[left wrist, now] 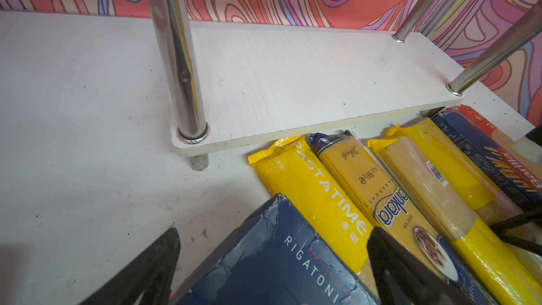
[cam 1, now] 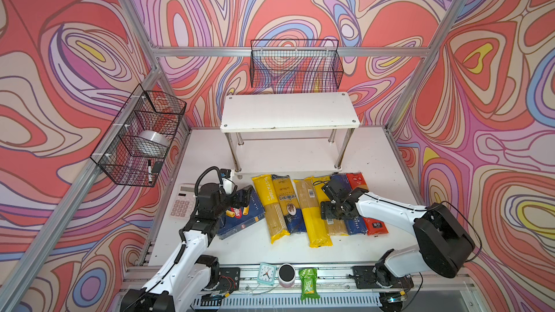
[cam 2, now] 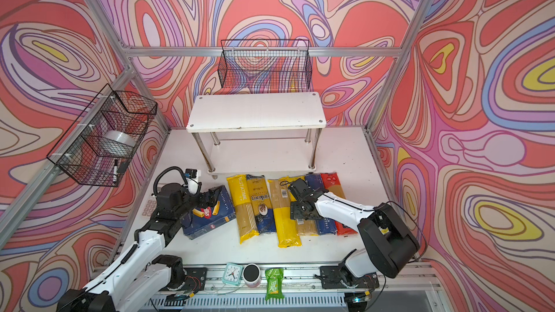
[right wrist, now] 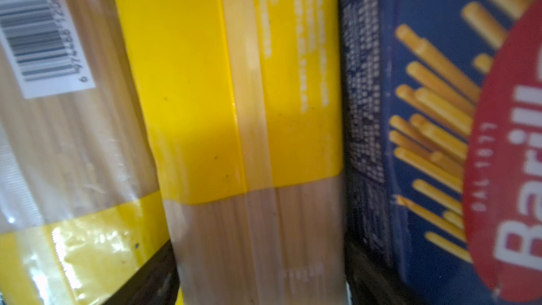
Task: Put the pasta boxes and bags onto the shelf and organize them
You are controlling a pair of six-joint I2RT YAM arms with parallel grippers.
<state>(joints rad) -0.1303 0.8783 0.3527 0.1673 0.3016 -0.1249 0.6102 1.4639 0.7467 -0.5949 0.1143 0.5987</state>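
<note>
White table [left wrist: 73,112], rigatoni box [left wrist: 264,265] between left fingers [left wrist: 146,268]

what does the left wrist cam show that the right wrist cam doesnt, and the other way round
Only the left wrist view shows the shelf, the rigatoni box, the Pastatime bag and the blue-and-gold bag. The right wrist view adds no new object, only closer print. Both show the barcode bag, the yellow-and-clear bag beside it and the spaghetti box.

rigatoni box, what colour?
Dark blue with a red oval logo; the rigatoni box shows best in a top view.
</note>
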